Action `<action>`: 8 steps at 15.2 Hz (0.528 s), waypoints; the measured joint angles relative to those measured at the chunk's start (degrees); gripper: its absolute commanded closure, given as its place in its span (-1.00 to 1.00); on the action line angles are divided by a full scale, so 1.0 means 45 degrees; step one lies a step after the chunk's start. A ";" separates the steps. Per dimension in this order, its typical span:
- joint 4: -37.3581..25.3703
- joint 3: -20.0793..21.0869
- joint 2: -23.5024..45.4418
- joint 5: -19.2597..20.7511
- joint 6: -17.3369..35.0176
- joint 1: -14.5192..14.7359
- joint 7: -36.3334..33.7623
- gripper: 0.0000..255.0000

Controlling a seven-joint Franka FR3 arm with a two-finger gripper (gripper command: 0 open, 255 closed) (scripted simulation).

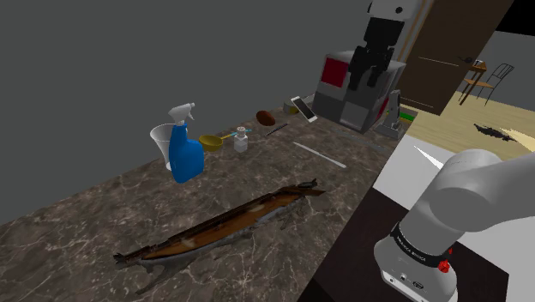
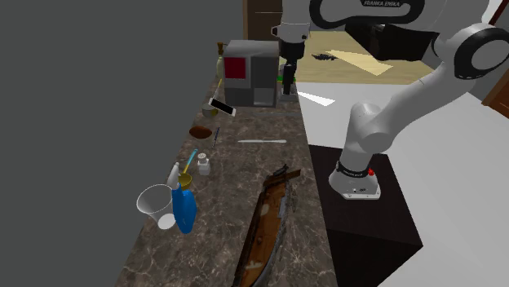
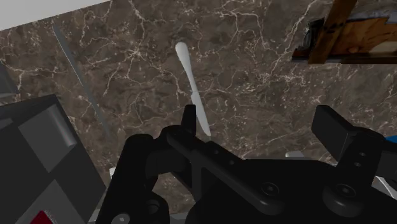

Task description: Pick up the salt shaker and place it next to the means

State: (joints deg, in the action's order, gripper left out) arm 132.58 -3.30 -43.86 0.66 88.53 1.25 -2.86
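Note:
The salt shaker (image 1: 241,141) (image 2: 204,166) is a small pale jar with a grey cap. It stands upright on the marble counter (image 1: 103,214), between a yellow scoop (image 1: 212,141) and a thin white stick (image 1: 319,154) (image 3: 191,83). My black gripper (image 1: 364,82) (image 2: 288,81) hangs far from it, above and in front of a grey and red box (image 1: 353,93) (image 2: 250,72) at the counter's far end. In the wrist view the gripper (image 3: 261,124) is open, its fingers wide apart with nothing between them and the counter below.
A blue spray bottle (image 1: 185,151) and a clear cup (image 1: 163,137) stand beside the shaker. A long brown wooden piece (image 1: 231,221) (image 2: 267,224) lies along the near counter. A brown bowl (image 1: 266,117) and a phone (image 1: 303,109) sit by the box.

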 measured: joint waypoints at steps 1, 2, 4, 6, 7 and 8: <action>0.0000 0.0000 0.0000 0.0000 0.0000 0.0000 0.0000 -1.00; -0.0023 0.0052 0.0164 -0.0039 0.0138 0.0024 -0.0065 -1.00; -0.0062 0.0237 0.0743 -0.0171 0.0666 0.0105 -0.0295 -1.00; 0.0010 0.0470 0.1303 -0.0317 0.1294 0.0199 -0.0579 -1.00; -0.0075 0.0601 0.1709 -0.0399 0.1615 0.0255 -0.0740 -1.00; -0.0143 0.0714 0.2129 -0.0460 0.1964 0.0301 -0.0877 -1.00</action>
State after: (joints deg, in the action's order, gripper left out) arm 131.94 -0.09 -34.27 -1.41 97.37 2.61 -6.81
